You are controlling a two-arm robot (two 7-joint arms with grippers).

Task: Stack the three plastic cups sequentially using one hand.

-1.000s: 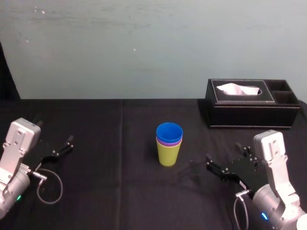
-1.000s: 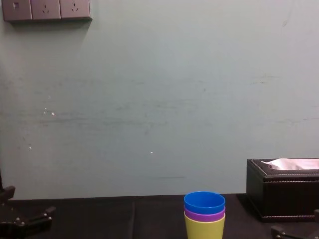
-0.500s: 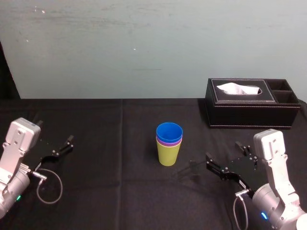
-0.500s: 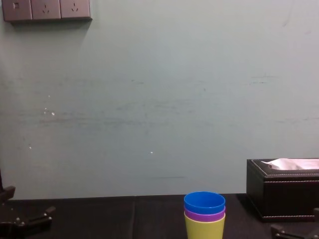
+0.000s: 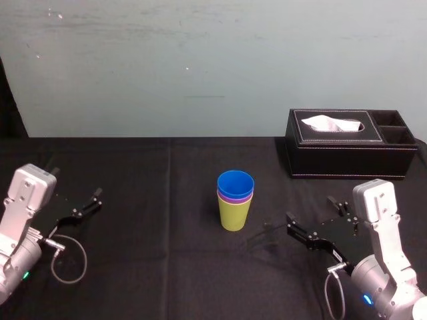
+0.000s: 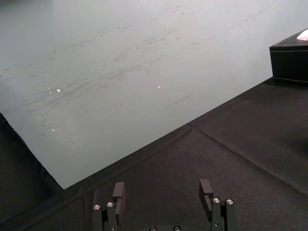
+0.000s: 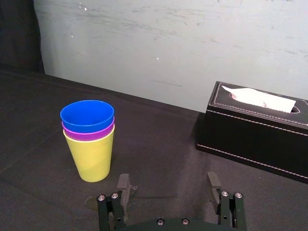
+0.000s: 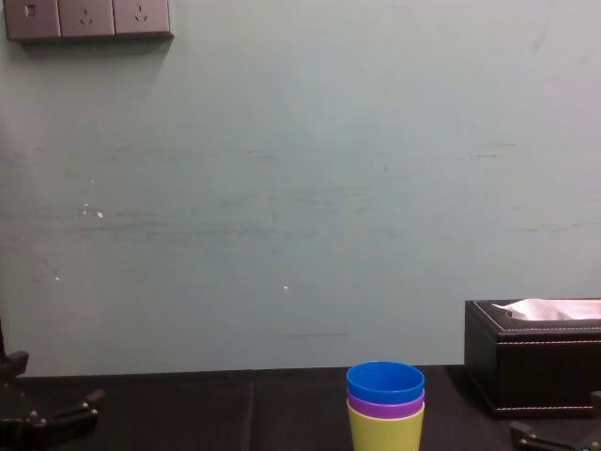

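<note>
The three plastic cups stand nested in one upright stack at the middle of the black table: the yellow-green cup (image 5: 235, 216) at the bottom, the purple cup (image 5: 235, 197) inside it, the blue cup (image 5: 235, 182) on top. The stack also shows in the right wrist view (image 7: 88, 144) and the chest view (image 8: 385, 406). My right gripper (image 5: 319, 223) hovers low to the right of the stack, apart from it, open and holding nothing (image 7: 168, 186). Far to the left, my left gripper (image 5: 75, 195) rests open and empty (image 6: 162, 192).
A black tissue box (image 5: 352, 143) with a white tissue stands at the back right, close beyond the right gripper. A black cloth (image 5: 153, 253) covers the table, and a pale wall (image 5: 200, 67) runs along its far edge. Bare cloth lies all around the stack.
</note>
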